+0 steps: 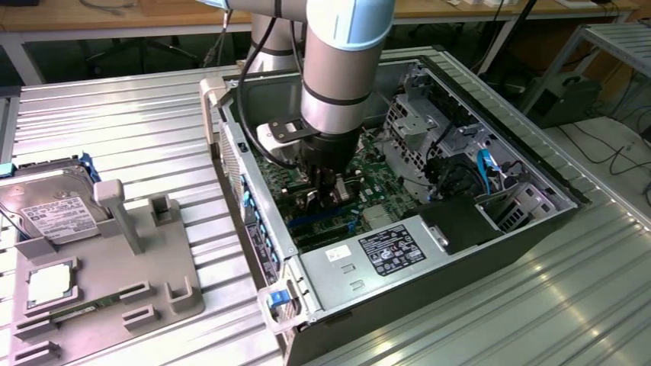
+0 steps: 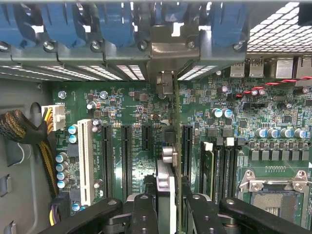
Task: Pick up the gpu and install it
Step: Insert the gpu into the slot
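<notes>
The pincer [image 2: 170,214], clamped narrowly on the thin black gpu [image 2: 168,146] with its silver bracket, holds it edgewise at six o'clock over a green motherboard [image 2: 122,97] inside the open grey computer case [image 1: 428,305] on the ribbed metal desk [image 1: 122,114].

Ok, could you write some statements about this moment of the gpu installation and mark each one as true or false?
1. The tool is inside the open computer case, over the motherboard. True.
2. The gpu lies on the grey tray. False: the tool grips it edge-on, inside the case above the expansion slots.
3. A hard drive sits on the grey tray at the exterior view's left. True.
4. A cooler covers the CPU socket. False: the socket is bare, with nothing mounted on it.
</notes>
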{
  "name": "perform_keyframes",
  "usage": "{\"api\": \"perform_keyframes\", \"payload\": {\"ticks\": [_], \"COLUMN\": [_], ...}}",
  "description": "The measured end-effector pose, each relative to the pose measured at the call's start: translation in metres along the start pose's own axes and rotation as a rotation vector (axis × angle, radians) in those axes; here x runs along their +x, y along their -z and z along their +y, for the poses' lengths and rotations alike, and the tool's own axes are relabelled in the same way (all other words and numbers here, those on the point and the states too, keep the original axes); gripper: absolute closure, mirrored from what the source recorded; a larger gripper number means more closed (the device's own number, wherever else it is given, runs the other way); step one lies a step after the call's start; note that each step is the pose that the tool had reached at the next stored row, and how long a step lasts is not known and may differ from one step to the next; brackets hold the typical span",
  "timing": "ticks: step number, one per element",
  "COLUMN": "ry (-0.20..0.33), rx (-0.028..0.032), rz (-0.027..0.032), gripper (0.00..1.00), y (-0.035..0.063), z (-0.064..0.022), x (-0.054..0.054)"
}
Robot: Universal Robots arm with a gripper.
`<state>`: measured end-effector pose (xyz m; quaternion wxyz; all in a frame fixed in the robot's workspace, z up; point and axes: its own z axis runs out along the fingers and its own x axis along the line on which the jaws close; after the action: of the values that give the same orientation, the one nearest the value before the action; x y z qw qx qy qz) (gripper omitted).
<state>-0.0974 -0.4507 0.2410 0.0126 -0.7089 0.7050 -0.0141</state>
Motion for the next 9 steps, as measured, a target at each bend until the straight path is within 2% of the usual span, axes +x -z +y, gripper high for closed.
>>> {"api": "perform_keyframes", "payload": {"ticks": [5,9], "ry": [-0.002,-0.002], "rx": [-0.0099,-0.0101], "rz": [0.0002,0.0002], "gripper": [0.71,0.71], "y": [-0.0002,-0.0002], "z": [-0.006,-0.006], "x": [0.0001,0.0001]}}
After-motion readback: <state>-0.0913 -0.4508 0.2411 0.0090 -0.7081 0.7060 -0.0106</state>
